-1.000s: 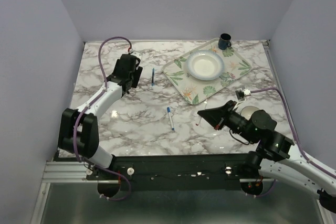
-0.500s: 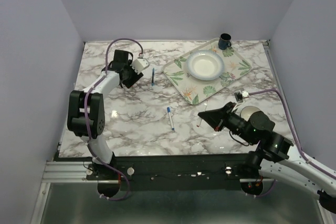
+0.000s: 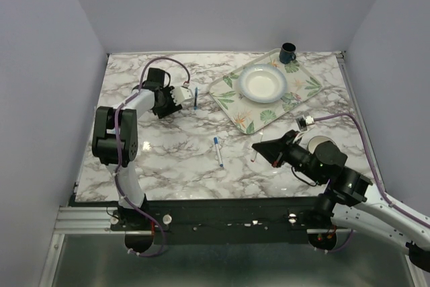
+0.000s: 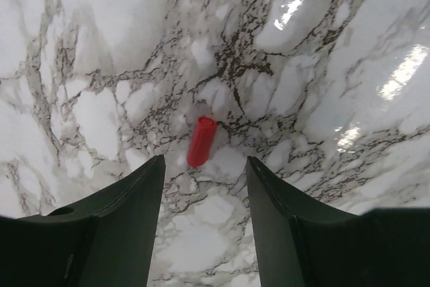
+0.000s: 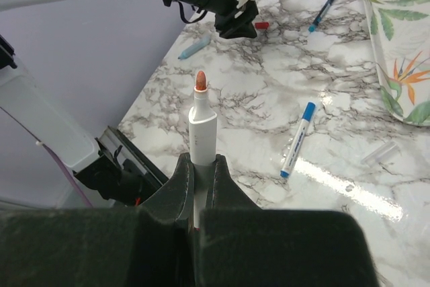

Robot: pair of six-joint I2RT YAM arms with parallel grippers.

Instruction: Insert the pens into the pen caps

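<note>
Though untouched, cap (image 4: 201,141) between left tool (image 4: 205,163) jaws.

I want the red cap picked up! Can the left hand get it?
Probably yes. The red cap lies on the bare marble table, in line with the gap of the open left hand. Nothing sits in the way. The right hand holds a pen elsewhere.

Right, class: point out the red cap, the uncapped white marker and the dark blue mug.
small red cylindrical plastic cap (image 4: 201,141): left wrist view, mid-body.
uncapped white plastic marker (image 5: 201,136): right wrist view, barrel.
dark blue mug (image 3: 288,54): top view, side wall.
</note>
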